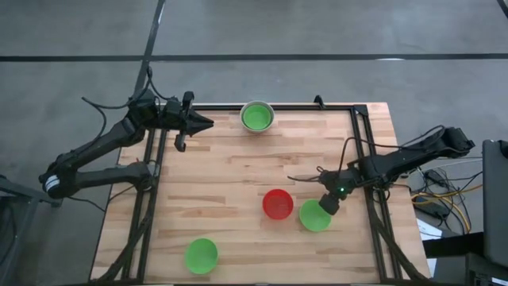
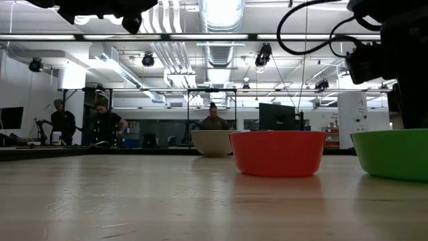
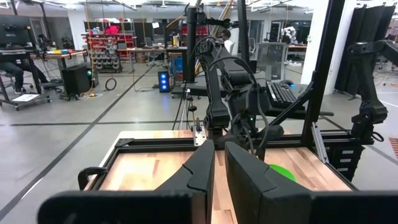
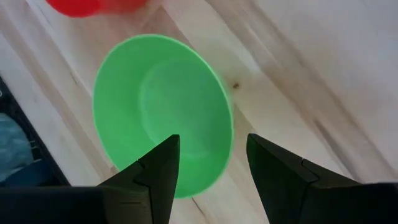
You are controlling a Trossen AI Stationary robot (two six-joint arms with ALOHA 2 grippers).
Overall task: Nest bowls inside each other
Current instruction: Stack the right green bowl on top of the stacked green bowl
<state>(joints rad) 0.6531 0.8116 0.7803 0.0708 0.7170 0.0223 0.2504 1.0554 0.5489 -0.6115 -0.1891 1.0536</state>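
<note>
Bowls lie scattered, and nesting looks barely started: on the high view, taking the desk [image 1: 238,171] as a clock face, one green bowl already sitting inside the white bowl [image 1: 257,117] stands at twelve o'clock on the far edge, the red bowl [image 1: 278,203] just right of the centre, a second green bowl [image 1: 315,215] just beside it at about four, and a third green bowl [image 1: 201,255] well apart at seven. Your right hand [image 4: 208,163] hangs directly over the second green bowl with its fingers partly open and nothing held; the near rim falls between the fingers. Your left hand [image 3: 219,171] waits at eleven o'clock, raised off the desk, nearly closed and empty. Risks noted: if you descend off line, a finger could land on the thin rim instead of straddling it, which would likely tip or flick the light bowl. This bowl sits just beside the red one, so a sideways push could knock both and shift the red bowl from where you expect it. A one-sided rim pinch may also let the bowl swing or slip on lifting. Close squarely across the wall before you raise it.
</note>
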